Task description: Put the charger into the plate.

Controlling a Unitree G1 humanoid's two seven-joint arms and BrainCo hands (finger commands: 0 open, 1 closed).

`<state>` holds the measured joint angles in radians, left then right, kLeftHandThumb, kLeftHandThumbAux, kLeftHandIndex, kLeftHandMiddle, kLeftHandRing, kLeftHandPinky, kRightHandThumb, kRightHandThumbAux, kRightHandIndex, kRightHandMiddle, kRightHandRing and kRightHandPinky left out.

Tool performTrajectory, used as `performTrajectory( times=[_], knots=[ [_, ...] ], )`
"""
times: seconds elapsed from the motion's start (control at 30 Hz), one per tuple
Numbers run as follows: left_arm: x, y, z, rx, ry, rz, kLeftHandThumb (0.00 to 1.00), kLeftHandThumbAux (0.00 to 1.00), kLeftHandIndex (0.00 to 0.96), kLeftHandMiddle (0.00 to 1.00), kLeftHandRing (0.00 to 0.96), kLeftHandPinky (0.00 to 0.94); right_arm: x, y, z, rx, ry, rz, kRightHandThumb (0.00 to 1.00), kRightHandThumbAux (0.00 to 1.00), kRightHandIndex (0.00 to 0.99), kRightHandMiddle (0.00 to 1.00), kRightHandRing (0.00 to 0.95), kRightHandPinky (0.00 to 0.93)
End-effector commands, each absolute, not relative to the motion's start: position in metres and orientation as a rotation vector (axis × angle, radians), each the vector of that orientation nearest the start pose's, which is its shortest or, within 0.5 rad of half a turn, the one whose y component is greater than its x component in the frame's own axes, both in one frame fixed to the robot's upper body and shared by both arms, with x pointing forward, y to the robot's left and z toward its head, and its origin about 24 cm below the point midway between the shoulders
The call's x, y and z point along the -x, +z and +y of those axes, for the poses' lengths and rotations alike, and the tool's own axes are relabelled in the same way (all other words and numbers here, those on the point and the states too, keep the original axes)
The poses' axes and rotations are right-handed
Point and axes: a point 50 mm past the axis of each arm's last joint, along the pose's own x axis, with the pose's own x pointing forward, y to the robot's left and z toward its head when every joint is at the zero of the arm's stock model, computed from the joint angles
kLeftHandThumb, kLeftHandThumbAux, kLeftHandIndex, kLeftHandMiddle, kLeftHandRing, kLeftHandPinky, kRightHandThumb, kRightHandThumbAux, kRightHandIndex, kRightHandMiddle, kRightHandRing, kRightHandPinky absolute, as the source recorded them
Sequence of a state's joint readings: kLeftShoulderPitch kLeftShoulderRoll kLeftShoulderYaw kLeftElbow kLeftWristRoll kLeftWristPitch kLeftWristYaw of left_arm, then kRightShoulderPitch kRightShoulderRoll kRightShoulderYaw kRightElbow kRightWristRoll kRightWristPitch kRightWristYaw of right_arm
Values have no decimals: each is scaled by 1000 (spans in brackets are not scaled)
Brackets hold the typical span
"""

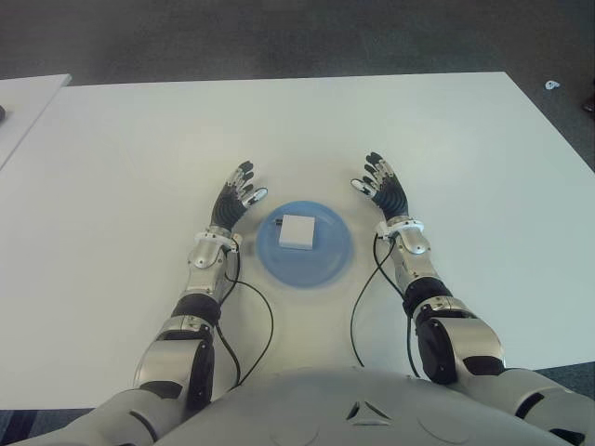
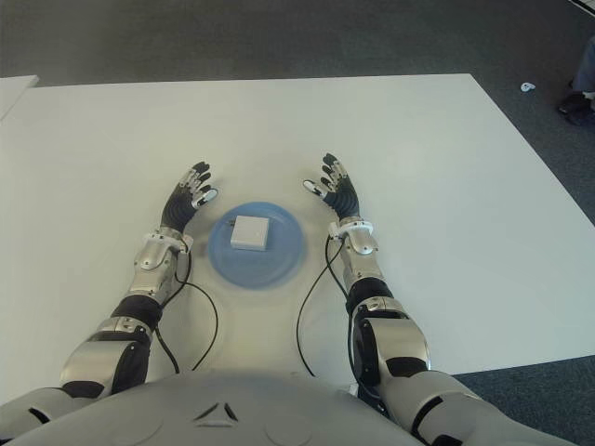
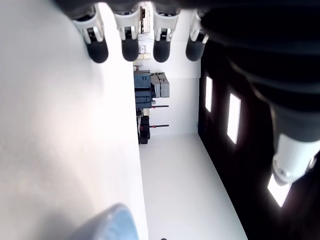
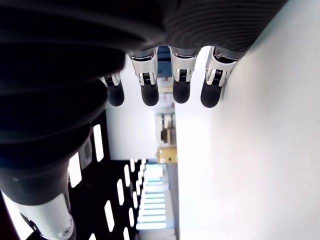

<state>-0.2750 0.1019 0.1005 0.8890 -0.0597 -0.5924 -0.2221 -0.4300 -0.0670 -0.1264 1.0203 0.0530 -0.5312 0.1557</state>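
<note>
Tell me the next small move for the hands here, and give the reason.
Probably none beyond drawing both hands back from the plate. The white charger already lies inside the blue plate on the table. The left hand shows to the plate's left and the right hand to its right, both with fingers spread and holding nothing, so the placing looks done.

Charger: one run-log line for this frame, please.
charger: lying in blue plate | left hand: open, left of plate | right hand: open, right of plate | both hands holding nothing | table
</note>
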Motion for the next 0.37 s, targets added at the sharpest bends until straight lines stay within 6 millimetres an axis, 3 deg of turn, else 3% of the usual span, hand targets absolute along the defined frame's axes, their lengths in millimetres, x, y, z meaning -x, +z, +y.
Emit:
performTrajectory(
  times=[0.03, 0.37],
  knots=[
    [-263, -43, 173, -12, -140, 122, 12, 592, 0, 2, 0, 19, -270, -60, -167, -15, 78, 291, 0, 757, 0, 0, 0, 3],
    [-264, -44, 173, -19, -141, 131, 19, 582, 0, 0, 0, 13, -270, -61, -167, 11, 77, 297, 2, 759, 0, 7, 2, 33]
  ],
)
